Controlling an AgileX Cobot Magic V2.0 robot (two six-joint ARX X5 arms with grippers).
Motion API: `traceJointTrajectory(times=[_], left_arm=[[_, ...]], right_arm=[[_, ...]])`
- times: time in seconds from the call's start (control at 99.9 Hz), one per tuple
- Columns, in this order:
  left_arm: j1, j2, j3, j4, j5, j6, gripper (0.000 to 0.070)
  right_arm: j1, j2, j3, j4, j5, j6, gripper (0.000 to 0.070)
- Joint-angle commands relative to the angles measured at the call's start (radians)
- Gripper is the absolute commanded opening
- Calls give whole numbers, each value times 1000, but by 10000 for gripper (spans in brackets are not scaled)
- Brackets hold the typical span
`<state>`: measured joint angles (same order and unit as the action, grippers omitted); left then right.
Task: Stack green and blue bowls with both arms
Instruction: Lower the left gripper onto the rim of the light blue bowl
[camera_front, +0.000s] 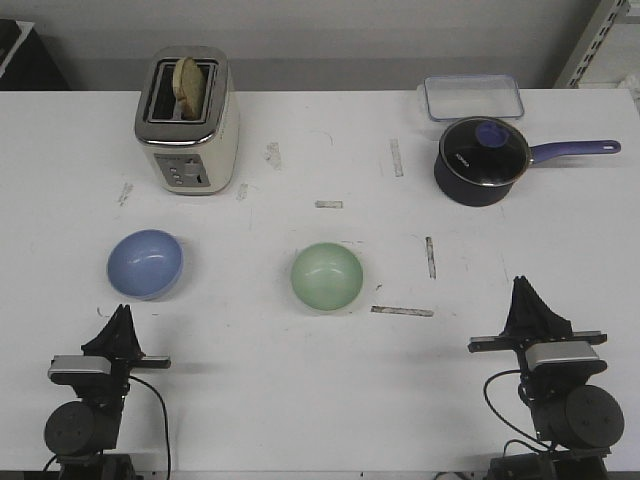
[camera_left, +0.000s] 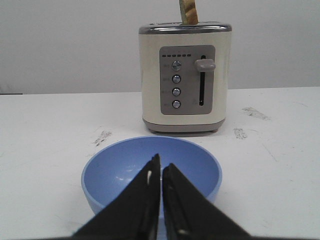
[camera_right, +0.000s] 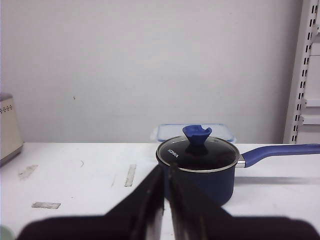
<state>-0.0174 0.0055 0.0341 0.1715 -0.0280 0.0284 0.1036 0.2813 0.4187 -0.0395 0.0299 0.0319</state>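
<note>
sitting apart on the white table (camera_front: 300, 400), the blue bowl (camera_front: 146, 264) lies at about 9 o'clock from the green bowl (camera_front: 327, 277), each empty and upright. the left gripper (camera_front: 121, 318) rests just at 6 o'clock of the blue bowl with jaws pinched nearly together on nothing, and the right gripper (camera_front: 524, 290) waits at 3 o'clock of the green bowl, likewise almost closed and empty. beyond stand a cream toaster (camera_front: 187, 120) holding bread (camera_front: 188, 82) at 12 o'clock of the blue bowl, and a lidded dark blue saucepan (camera_front: 482, 160) before a clear container (camera_front: 472, 98) at 1 o'clock of the green one.

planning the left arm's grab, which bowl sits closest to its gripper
The blue bowl, just ahead of the left gripper; the green bowl sits mid-table.
</note>
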Motion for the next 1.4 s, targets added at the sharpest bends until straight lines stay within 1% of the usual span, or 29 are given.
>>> traceJointTrajectory(times=[0.0, 0.03, 0.11, 0.19, 0.36, 0.541, 0.691, 0.911, 1.041, 1.131, 1.141, 1.271, 1.391], left_arm=[[0, -2, -22, 26, -2, 1, 1], [0, -2, -22, 36, -2, -11, 1], [0, -2, -8, 46, -2, -90, 1], [0, 3, 20, 36, -2, -119, 1], [0, 43, 108, 13, -2, -85, 1], [0, 132, 257, -129, -2, -83, 1], [0, 233, 370, -197, -2, -39, 1], [0, 438, 509, -286, 1, -40, 1], [-1, 578, 597, -367, 9, -42, 1], [-2, 681, 663, -434, 10, -60, 1], [-2, 721, 690, -457, 10, -70, 1], [-3, 852, 780, -553, 10, -101, 1], [-2, 963, 876, -615, 10, -101, 1]], right_arm=[[2, 0, 2, 13, 3, -7, 11], [2, 0, 2, 13, 3, -7, 11], [2, 0, 2, 13, 3, -7, 11], [2, 0, 2, 13, 3, -7, 11], [2, 0, 2, 13, 3, -7, 11], [2, 0, 2, 13, 3, -7, 11], [2, 0, 2, 13, 3, -7, 11], [2, 0, 2, 13, 3, -7, 11], [2, 0, 2, 13, 3, -7, 11], [2, 0, 2, 13, 3, -7, 11], [2, 0, 2, 13, 3, -7, 11], [2, 0, 2, 13, 3, -7, 11], [2, 0, 2, 13, 3, -7, 11]])
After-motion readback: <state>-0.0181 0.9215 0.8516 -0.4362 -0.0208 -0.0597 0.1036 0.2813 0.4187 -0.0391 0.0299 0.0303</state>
